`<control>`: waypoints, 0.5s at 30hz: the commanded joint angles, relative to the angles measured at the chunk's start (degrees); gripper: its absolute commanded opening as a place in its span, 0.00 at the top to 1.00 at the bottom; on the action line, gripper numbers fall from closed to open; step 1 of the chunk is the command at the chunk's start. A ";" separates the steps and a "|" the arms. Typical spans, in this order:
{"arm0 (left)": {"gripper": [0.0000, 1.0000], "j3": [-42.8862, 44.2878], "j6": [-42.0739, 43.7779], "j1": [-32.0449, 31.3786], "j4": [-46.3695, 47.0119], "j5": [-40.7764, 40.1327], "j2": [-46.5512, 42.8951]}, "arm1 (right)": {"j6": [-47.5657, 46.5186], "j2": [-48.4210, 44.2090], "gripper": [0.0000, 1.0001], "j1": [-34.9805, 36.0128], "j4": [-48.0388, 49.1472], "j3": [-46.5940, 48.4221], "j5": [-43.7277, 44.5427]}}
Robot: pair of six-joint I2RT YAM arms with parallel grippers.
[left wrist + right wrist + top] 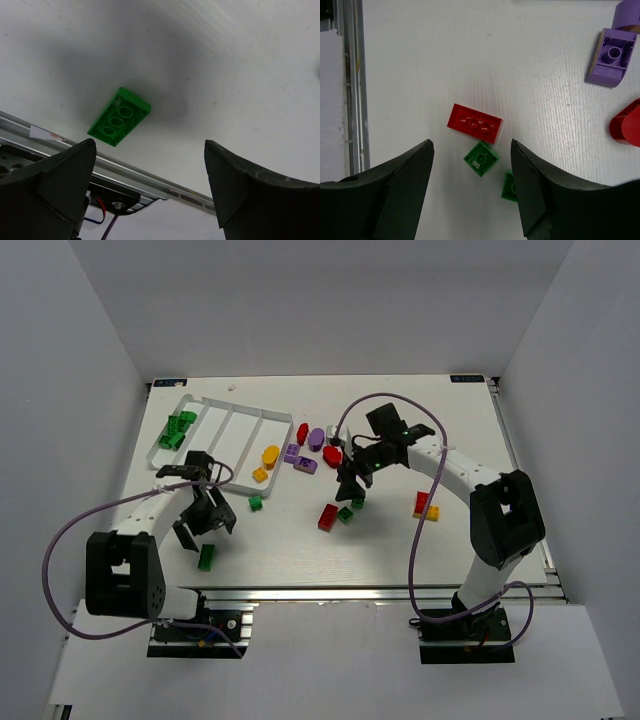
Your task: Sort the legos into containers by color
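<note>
My left gripper (pixel 203 530) is open and empty, hovering near the table's front edge. A green studded brick (pixel 206 557) lies just in front of it, and in the left wrist view (pixel 119 116) it sits left of and beyond the open gripper (pixel 149 146). My right gripper (pixel 352 490) is open and empty above a red brick (pixel 474 123) and a small green brick (pixel 481 158), which lies between the jaws of the gripper (pixel 471 145). A second green brick (pixel 509 186) is partly hidden by the right finger. The white tray (pixel 248 412) holds green bricks (pixel 178 428) in its leftmost compartment.
Purple bricks (pixel 300 458) and red ovals (pixel 332 455) lie right of the tray, an orange oval and a yellow brick lie in its right compartment, and a green brick lies just in front of it. A yellow and red pair (pixel 425 505) lies by the right arm. The metal front rail (pixel 150 180) runs close under the left gripper.
</note>
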 commanded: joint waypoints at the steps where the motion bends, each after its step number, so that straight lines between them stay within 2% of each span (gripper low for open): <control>1: 0.02 0.32 3.30 -0.34 -2.12 -0.33 0.84 | 0.71 -0.58 0.32 -0.84 1.93 1.29 -2.44; 9: 0.02 -0.38 10.50 -0.43 -0.81 1.43 2.69 | 1.85 -0.23 0.32 -2.25 3.43 0.68 -3.32; 15: 0.04 0.23 12.09 -0.43 1.92 1.01 5.67 | 2.56 -0.23 0.32 -2.25 3.87 0.94 -3.59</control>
